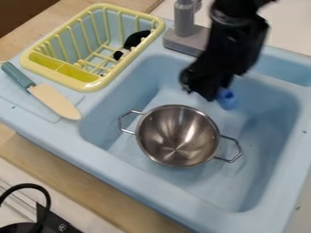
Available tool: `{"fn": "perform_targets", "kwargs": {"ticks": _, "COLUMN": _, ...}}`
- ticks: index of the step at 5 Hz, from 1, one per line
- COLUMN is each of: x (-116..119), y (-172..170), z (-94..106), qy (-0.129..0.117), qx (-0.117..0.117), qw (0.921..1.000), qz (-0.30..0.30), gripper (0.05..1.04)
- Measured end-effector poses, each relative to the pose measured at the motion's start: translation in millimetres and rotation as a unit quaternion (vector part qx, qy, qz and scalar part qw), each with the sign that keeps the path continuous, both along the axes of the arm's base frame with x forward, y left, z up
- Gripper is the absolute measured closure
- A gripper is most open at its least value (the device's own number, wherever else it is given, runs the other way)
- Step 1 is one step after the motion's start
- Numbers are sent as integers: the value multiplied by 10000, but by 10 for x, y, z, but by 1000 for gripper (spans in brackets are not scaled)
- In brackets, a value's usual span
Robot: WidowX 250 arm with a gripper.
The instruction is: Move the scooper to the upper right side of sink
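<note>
One likely scooper (226, 98), blue, sits upper right of frame, immediately right of my pincer (203, 91); I cannot tell pincer opening or hold.

The black arm (234, 36) is cut off by the top edge, and its gripper (203, 86), over the far part of the sink (100, 132), is blurred. Just beside it, a blue thing (226, 98) is blurred and partly hidden by the gripper; whether the two touch, I cannot tell. The grey faucet (184, 20) is cut off at the top. At the far left, bars of the yellow rack (94, 86) partly cover a black thing (137, 39). The metal pot (177, 135) hides some of the sink's floor. At the near left, a black cable (43, 190) runs out past the edge.
</note>
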State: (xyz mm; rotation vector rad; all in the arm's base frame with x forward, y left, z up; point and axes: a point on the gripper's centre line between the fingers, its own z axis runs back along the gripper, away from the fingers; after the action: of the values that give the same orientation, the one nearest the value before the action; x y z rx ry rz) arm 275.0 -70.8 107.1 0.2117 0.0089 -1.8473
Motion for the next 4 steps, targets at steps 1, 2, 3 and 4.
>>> {"fn": "perform_targets", "kwargs": {"ticks": 1, "x": -9, "y": -184, "z": -61, "qy": 85, "qx": -11, "qw": 9995, "qz": -306, "gripper": 795}}
{"fn": "perform_targets", "kwargs": {"ticks": 2, "x": -27, "y": -347, "z": -70, "qy": 12, "qx": -202, "qw": 9989, "qz": -434, "gripper": 795}}
{"fn": "perform_targets", "kwargs": {"ticks": 3, "x": -76, "y": -442, "z": -149, "qy": -36, "qx": -309, "qw": 9975, "qz": -633, "gripper": 795}}
{"fn": "perform_targets", "kwargs": {"ticks": 4, "x": -84, "y": -481, "z": -233, "qy": -77, "qx": -589, "qw": 9939, "qz": -927, "gripper": 795}}
